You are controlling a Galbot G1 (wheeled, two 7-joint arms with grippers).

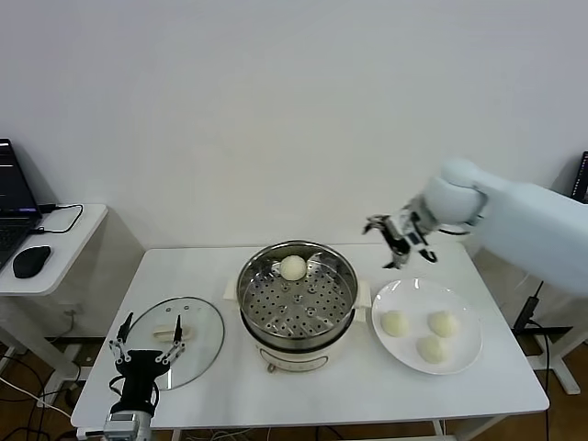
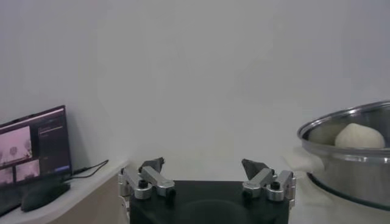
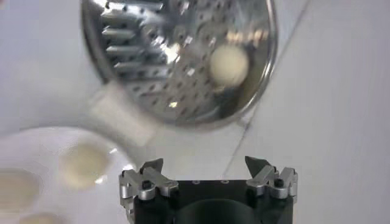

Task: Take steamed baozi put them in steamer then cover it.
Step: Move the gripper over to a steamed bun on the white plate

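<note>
The steamer [image 1: 276, 345] stands mid-table with one baozi [image 1: 293, 267] on the far side of its perforated tray. Three baozi [image 1: 394, 322] [image 1: 443, 323] [image 1: 430, 348] lie on a white plate [image 1: 467, 355] to its right. My right gripper [image 1: 397, 241] is open and empty, above the table behind the plate and right of the steamer. Its wrist view shows the steamer [image 3: 114, 42], the baozi in it [image 3: 228, 64] and a baozi on the plate [image 3: 85, 164]. My left gripper [image 1: 147, 343] is open and empty at the front left, over the glass lid [image 1: 200, 331]. Its wrist view shows the steamer rim [image 2: 347, 122] and baozi [image 2: 358, 136].
A side desk at the far left holds a laptop [image 1: 11, 207] and a black mouse [image 1: 30, 261]. A white wall stands close behind the table. The table's front edge runs just below the lid and plate.
</note>
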